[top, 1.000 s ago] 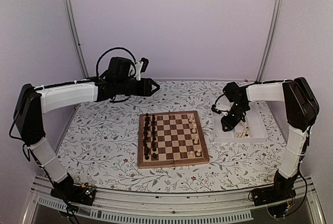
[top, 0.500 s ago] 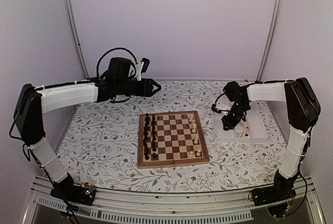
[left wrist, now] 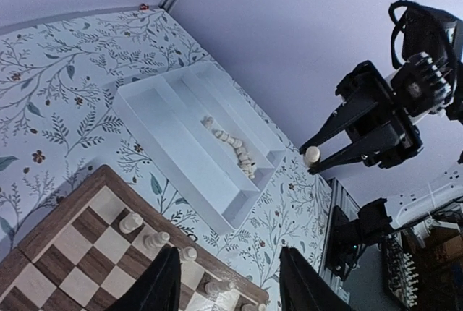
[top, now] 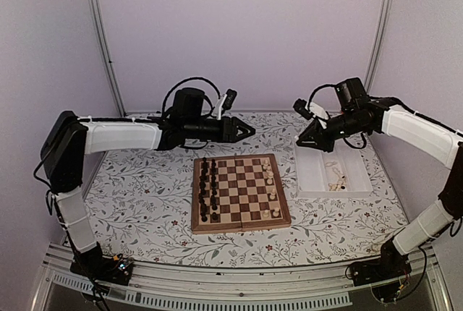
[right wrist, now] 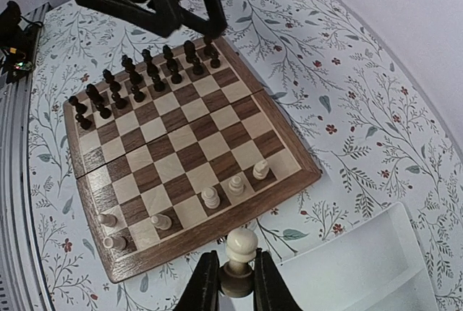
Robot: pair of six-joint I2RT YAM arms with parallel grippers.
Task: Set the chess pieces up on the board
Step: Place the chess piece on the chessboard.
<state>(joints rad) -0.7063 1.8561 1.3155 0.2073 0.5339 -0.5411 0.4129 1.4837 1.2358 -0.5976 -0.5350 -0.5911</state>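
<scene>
Right wrist view: btm edge is cutting off the right gripper [right wrist: 234,259] fingers [right wrist: 205,282], and they're hiding the base of the cream piece [right wrist: 240,242] btwn them. Tray [right wrist: 362,267] just right of the tips is running out of frame. Left gripper [right wrist: 194,27], far ahead, is losing its upper part to the top edge.

Left wrist view: board [left wrist: 65,253] under that gripper is getting cropped at btm & left. Tray pieces [left wrist: 231,141] ahead are showing too small to tell types.

Top view: cream piece at the right gripper's tips is reading too small to make out.
</scene>
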